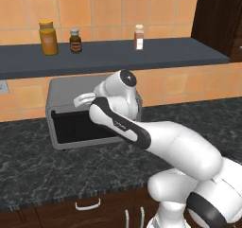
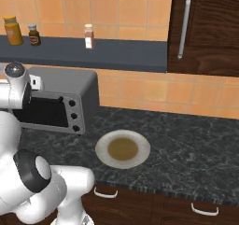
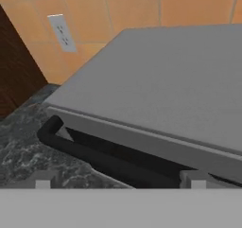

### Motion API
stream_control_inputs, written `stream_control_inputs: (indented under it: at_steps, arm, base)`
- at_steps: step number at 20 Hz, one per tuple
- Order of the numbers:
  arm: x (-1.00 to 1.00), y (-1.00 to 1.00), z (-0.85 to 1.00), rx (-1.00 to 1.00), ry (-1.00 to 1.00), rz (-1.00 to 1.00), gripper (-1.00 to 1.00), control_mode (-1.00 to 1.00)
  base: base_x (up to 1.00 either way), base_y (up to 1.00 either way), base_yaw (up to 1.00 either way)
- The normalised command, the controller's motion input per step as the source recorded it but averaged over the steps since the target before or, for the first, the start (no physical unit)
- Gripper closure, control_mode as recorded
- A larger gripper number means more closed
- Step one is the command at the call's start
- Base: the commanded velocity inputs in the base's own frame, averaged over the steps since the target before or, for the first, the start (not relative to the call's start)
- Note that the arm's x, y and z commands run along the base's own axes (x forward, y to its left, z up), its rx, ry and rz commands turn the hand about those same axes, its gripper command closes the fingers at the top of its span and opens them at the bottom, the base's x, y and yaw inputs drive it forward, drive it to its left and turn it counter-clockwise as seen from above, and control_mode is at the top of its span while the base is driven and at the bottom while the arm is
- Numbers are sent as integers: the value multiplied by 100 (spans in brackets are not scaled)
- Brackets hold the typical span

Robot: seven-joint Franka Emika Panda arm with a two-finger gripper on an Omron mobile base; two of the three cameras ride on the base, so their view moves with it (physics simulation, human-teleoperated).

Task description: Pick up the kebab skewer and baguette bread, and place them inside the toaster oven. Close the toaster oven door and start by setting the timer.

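Observation:
The grey toaster oven [image 1: 66,92] stands on the dark counter against the tiled wall, with its black knobs [image 2: 73,115] on the right side. The toaster oven door [image 1: 78,127] is upright against the front, its dark glass facing out. In the hand view the black bar handle [image 3: 94,157] runs just below the oven's flat grey top [image 3: 170,80]. My gripper [image 3: 117,179] hovers over the oven's top front edge [image 1: 83,99]. It is open, with its fingertips [image 3: 42,179] wide apart on either side of the handle and nothing held. The kebab skewer and the baguette bread are out of sight.
A round plate [image 2: 140,140] with a brownish centre lies on the counter right of the oven. Jars and bottles [image 1: 48,38] stand on the dark shelf [image 1: 165,52] above. A wall outlet [image 3: 61,32] sits left of the oven, and a dark wood cabinet [image 2: 210,28] hangs at the right.

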Motion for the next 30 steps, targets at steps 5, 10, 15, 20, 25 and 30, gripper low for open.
stream_control_inputs:
  at_steps: [5,10,15,20,25,30]
  arm:
    - [-75,-23,19,-7,6,0,-100,-100]
    - [-79,-45,0,-10,0,0,-100,-100]
    - [-47,-41,0,-13,0,0,-100,-100]
    - [-22,-31,0,-13,0,-4,-100,-100]
    - [-25,-24,0,-11,0,-8,-100,-100]
    - [-33,-27,-5,-7,-1,-14,-100,-100]
  base:
    - [0,0,0]
    - [0,0,0]
    - [0,0,0]
    - [0,0,0]
    - [0,0,0]
    - [0,0,0]
